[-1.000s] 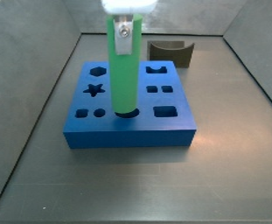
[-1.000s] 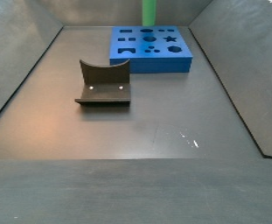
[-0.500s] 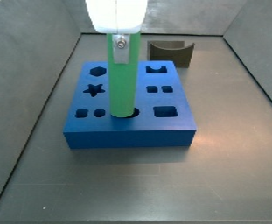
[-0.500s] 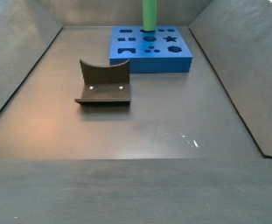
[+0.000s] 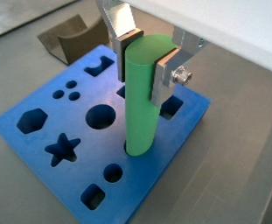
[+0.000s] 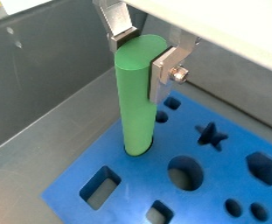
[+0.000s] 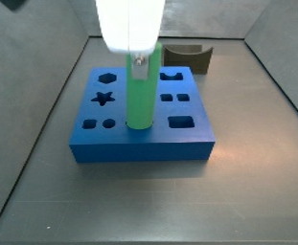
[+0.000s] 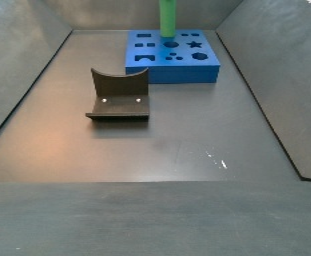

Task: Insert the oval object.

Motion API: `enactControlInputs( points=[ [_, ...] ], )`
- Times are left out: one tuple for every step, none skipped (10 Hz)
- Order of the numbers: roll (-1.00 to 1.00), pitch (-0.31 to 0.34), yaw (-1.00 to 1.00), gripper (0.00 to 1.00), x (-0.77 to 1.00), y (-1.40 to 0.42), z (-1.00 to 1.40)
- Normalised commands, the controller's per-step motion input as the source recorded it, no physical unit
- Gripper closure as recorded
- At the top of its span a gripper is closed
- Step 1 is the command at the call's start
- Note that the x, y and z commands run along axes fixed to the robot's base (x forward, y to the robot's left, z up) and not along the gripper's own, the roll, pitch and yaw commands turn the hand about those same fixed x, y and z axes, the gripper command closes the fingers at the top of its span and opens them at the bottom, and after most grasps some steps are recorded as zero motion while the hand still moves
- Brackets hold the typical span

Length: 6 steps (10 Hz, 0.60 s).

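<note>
The oval object [image 5: 142, 96] is being pinched upright near its top between the fingers [image 5: 119, 19] of the gripper [image 5: 148, 42], above the blue block [image 5: 56, 131]. Its lower end is being seated in a hole of that block, as shown in both wrist views [image 6: 137, 96]. The fixture [image 8: 118, 96] is standing well apart on the floor.

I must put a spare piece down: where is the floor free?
The floor is bare in front of the fixture and between it and the blue block. The block is crowded: the gripper holds the oval object upright there.
</note>
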Motion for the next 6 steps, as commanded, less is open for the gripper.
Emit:
enactControlInputs(
  points=[
    [-0.01, 0.0, -0.07, 1.0, 0.0, 0.0, -0.25],
    [0.0, 0.0, -0.06, 1.0, 0.0, 0.0, -0.25],
    [0.0, 0.0, -0.07, 1.0, 0.0, 0.0, -0.28],
    [0.0, 0.0, -0.07, 1.0, 0.0, 0.0, -0.28],
    [0.0, 0.0, -0.08, 1.0, 0.0, 0.0, -0.27],
    [0.0, 0.0, -0.08, 1.0, 0.0, 0.0, -0.25]
  ],
)
